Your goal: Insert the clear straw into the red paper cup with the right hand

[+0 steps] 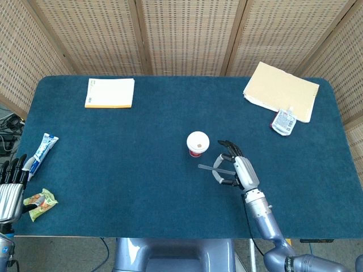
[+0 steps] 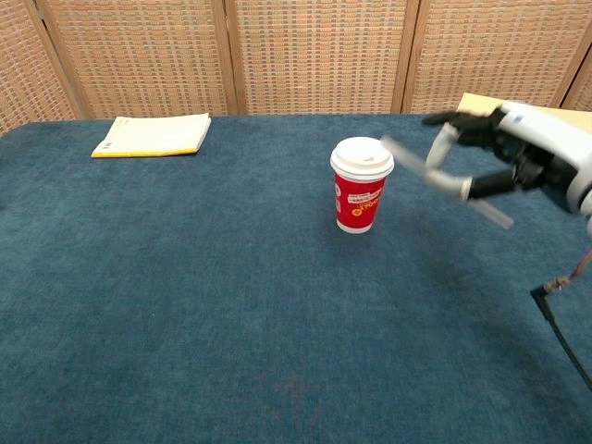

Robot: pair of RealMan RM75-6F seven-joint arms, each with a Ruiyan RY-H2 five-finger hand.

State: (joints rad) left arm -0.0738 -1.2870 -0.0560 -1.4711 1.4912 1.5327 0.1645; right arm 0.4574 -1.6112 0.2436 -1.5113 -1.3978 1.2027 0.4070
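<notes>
One step in hand: carry the straw to the lid hole and push it in; judged not yet begun going in.
Right hand (image 2: 504,153): raised above the table, to the right of the cup, pinching the straw between thumb and a finger, other fingers spread.
Straw (image 2: 407,155): clear, tilted, its free end pointing left toward the cup and hanging just beside the lid rim; blurred in the chest view, so exact gap unclear.
Cup (image 2: 361,195): red, upright near the table middle, white lid on, small hole in the lid visible from the head view.
Left hand (image 1: 9,190): at the near left table edge, fingers extended, nothing in it.
Technique: tip the straw steeper, so its free end points down, before lowering it.
Aim: centre the tip over the hole.
Risk: a sideways nudge could topple the light cup.
</notes>
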